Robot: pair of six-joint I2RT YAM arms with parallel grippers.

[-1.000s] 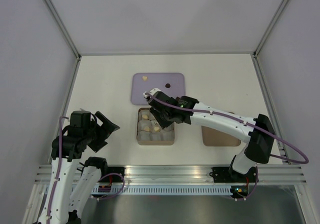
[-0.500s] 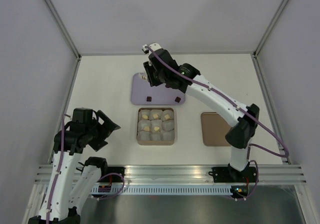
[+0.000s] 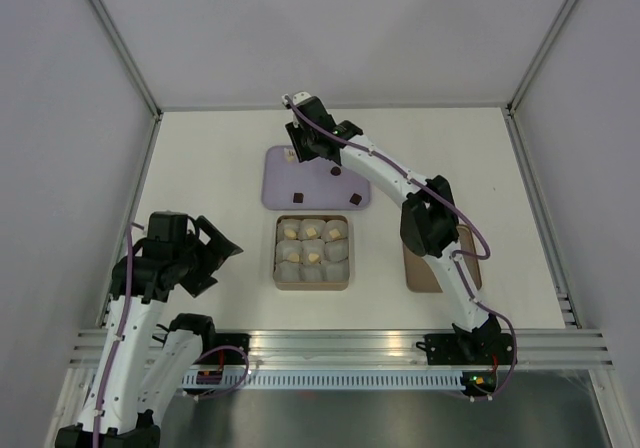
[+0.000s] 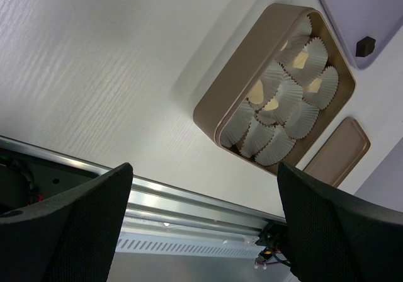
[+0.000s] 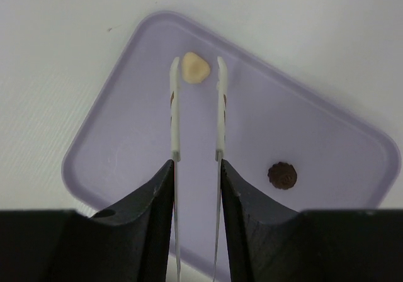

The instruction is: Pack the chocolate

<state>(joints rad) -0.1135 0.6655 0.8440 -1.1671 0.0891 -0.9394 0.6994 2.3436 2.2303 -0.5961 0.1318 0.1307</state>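
Note:
My right gripper [image 5: 196,167] is shut on a pair of metal tongs [image 5: 174,99] with white tips. The tips stand apart on either side of a pale cream chocolate [image 5: 195,68] on the lilac tray [image 5: 126,150], touching nothing. A dark round chocolate [image 5: 282,175] lies further right on the tray. From above, this gripper [image 3: 305,136] hangs over the tray's far left corner, and dark pieces [image 3: 297,198] [image 3: 336,171] lie on the tray [image 3: 316,183]. The tan box [image 3: 277,258] holds white paper cups, several with cream chocolate [image 3: 313,257]. My left gripper [image 3: 215,253] is open and holds nothing.
The box's tan lid [image 3: 440,268] lies right of the box, partly under my right arm. In the left wrist view the box [image 4: 214,106], its lid [image 4: 337,150] and the metal rail [image 4: 189,200] at the table's near edge show between the open fingers.
My right arm has swung from over the box to the tray's far left corner, and the tongs now straddle the cream piece. The left arm has barely shifted.

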